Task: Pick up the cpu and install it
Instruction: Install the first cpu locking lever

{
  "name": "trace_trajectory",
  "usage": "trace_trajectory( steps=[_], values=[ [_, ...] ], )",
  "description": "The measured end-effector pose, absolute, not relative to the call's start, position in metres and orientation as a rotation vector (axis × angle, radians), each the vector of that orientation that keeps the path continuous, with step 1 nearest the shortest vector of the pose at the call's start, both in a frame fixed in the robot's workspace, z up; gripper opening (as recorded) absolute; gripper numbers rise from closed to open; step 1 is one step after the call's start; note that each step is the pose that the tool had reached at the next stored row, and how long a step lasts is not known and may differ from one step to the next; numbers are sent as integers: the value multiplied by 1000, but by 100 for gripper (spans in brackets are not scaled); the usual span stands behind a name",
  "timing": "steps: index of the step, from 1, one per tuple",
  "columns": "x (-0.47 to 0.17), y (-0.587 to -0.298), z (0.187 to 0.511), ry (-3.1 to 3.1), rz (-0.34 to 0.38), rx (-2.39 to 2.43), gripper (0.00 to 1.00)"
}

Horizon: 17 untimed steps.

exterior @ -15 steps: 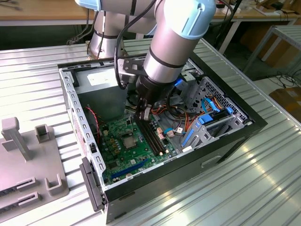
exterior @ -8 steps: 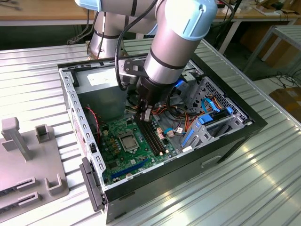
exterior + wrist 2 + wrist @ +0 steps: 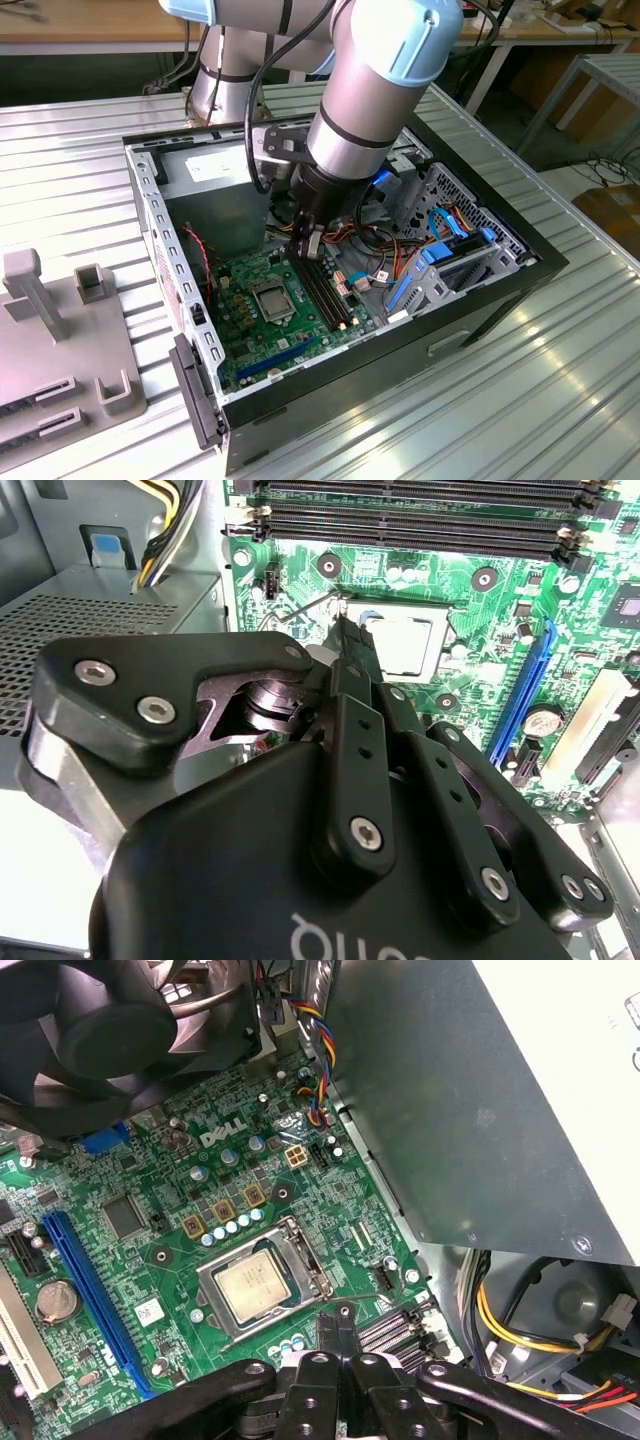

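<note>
One arm, and I'm hanging my gripper [image 3: 308,247] inside the open computer case [image 3: 500,290], over the green motherboard [image 3: 250,330]. In the exterior view it's sitting above the black RAM slots [image 3: 325,290], just off to the exterior view's right of the CPU socket [image 3: 273,300]. The cpu [image 3: 253,1287] is already lying flat in the socket's metal frame [image 3: 262,1285], silvery face up, in the first wrist view; I'm also seeing it in the second wrist view [image 3: 402,645], just past my fingertips. My fingers [image 3: 337,1328] are reading as pressed together with nothing between them; they're hovering near the socket edge, and I can't tell whether they're touching the board. The blue expansion slot [image 3: 90,1295] and coin cell battery [image 3: 57,1300] are lying to one side of the socket, and the grey power supply box [image 3: 480,1100] with its coloured wire bundle [image 3: 315,1050] is sitting on the other. Outside the case, grey fixture blocks [image 3: 60,340] are standing on the ribbed metal table [image 3: 560,390].
</note>
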State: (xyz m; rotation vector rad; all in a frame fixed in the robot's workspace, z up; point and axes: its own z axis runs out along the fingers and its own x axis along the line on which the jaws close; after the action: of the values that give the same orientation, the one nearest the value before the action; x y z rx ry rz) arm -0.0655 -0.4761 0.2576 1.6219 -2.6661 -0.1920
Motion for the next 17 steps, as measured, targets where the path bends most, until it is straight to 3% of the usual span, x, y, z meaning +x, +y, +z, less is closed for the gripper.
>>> trace_trajectory(
  steps=[17],
  values=[
    [-65, -477, 258, -2666, -192, 1622, 11]
  ],
)
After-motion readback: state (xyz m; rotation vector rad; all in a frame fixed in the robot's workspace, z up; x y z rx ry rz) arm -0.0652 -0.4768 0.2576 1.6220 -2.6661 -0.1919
